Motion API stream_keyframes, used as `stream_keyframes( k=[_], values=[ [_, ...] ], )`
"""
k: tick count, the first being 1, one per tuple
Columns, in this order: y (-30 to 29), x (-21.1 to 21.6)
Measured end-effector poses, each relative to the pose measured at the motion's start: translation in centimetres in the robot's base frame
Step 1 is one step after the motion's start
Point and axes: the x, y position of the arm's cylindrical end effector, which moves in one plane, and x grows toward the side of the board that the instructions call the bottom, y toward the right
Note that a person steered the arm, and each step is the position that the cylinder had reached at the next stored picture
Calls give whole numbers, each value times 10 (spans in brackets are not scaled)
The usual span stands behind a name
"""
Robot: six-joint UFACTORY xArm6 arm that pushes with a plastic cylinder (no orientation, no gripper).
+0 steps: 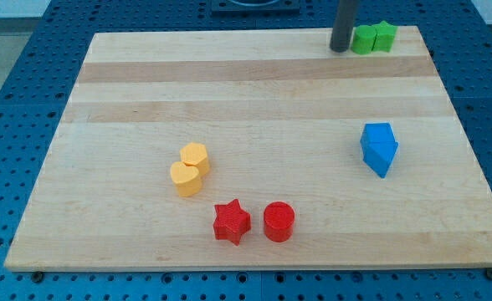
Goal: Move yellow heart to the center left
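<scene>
My tip (340,48), bare and empty, beside green block (374,38), well apart from yellow heart (185,179).

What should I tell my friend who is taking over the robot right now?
My tip is at the view's top, right of the middle, just left of the green block and touching it or nearly so. It is far from the yellow heart.
The yellow heart sits below the board's middle, a bit toward the view's left, above and left of the red star and the red cylinder. The blue block is on the view's right.
Done: nothing that shows yet; the heart is not at the center left.
Left: bring my tip down to the heart's right side, then push it toward the view's left.
</scene>
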Motion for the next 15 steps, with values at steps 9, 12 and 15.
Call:
stream_keyframes(
  k=[9, 12, 15],
  values=[
    [-179, 273],
    [-275, 273],
    [-268, 264]
  ],
)
